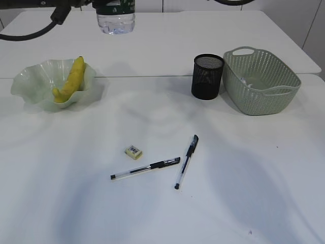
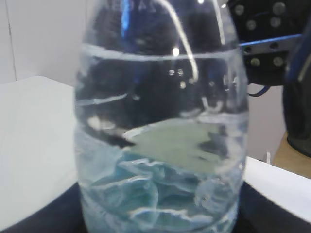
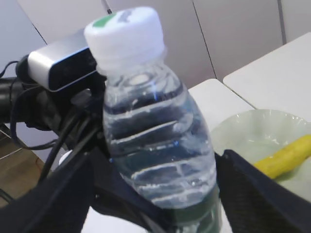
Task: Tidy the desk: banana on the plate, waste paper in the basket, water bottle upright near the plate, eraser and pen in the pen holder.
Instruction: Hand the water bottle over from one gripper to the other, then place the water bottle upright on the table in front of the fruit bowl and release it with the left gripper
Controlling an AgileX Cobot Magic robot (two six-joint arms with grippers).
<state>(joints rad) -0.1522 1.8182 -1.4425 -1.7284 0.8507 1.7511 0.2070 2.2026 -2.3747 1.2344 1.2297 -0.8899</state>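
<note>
The clear water bottle (image 1: 116,18) hangs high over the back of the table, base down, with only my left gripper around it at the frame's top edge. In the left wrist view its body (image 2: 160,145) fills the frame, and my left gripper (image 2: 160,221) presses dark jaws on both sides. My right gripper (image 3: 155,194) is open by the bottle (image 3: 155,141) at its green label, white cap up. The banana (image 1: 71,81) lies on the wavy green plate (image 1: 30,84). The eraser (image 1: 133,151) and two pens (image 1: 147,169) (image 1: 187,160) lie on the table.
The black mesh pen holder (image 1: 207,76) stands at the back right, beside the green basket (image 1: 261,81), which has something pale inside. A second table stands behind. The right wrist camera sees the bottle's cap up close.
</note>
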